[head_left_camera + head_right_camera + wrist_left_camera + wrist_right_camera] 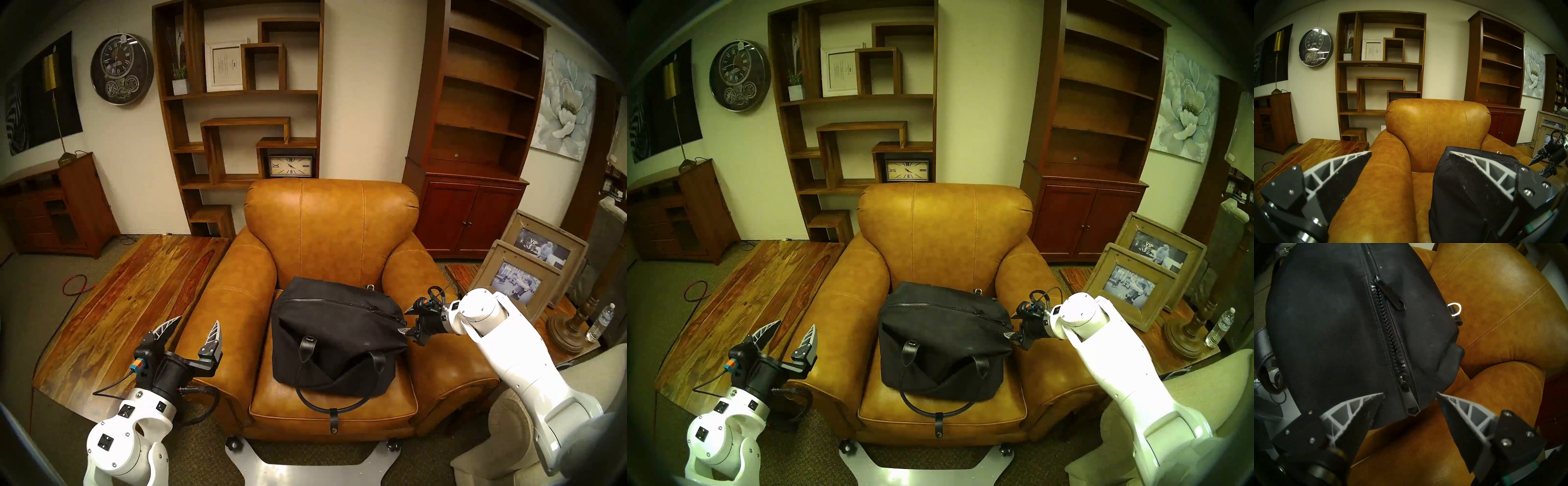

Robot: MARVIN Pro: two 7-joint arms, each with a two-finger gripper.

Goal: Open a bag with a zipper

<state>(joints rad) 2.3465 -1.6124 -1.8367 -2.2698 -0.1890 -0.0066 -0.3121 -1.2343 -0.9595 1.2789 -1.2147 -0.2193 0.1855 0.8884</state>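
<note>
Bag black, soft, on seat of tan armchair; zipper shut along top, long axis running from bag's far-left corner to its right end, nearest the right arm. 2 pull tabs visible in right wrist view: lower pull tab hanging over bag's end, directly between and just ahead of right gripper fingers, not touching. Upper pull tab farther up the line. Right gripper spread wide, empty, angled down toward bag's end. Left gripper open, empty, level, beside left armrest, well apart from bag.
</note>
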